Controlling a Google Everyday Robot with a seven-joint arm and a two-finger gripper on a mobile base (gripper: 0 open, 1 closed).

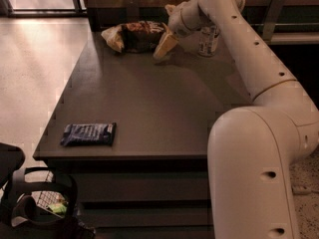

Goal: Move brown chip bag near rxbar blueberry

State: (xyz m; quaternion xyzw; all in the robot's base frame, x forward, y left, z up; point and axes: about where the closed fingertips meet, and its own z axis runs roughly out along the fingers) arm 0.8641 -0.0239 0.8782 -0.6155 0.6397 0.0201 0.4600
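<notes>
The brown chip bag [133, 36] lies at the far edge of the dark table [149, 108], dark brown in the middle with pale ends. My gripper [165, 44] is at the far side of the table, right against the bag's right end, with the arm reaching in from the right. The rxbar blueberry [88, 133], a flat navy wrapper, lies near the table's front left corner, far from the bag.
A clear water bottle [208, 38] stands at the back of the table, just right of my gripper and partly behind the arm. A black wire basket [40, 208] sits on the floor at the front left. A wall runs behind the table.
</notes>
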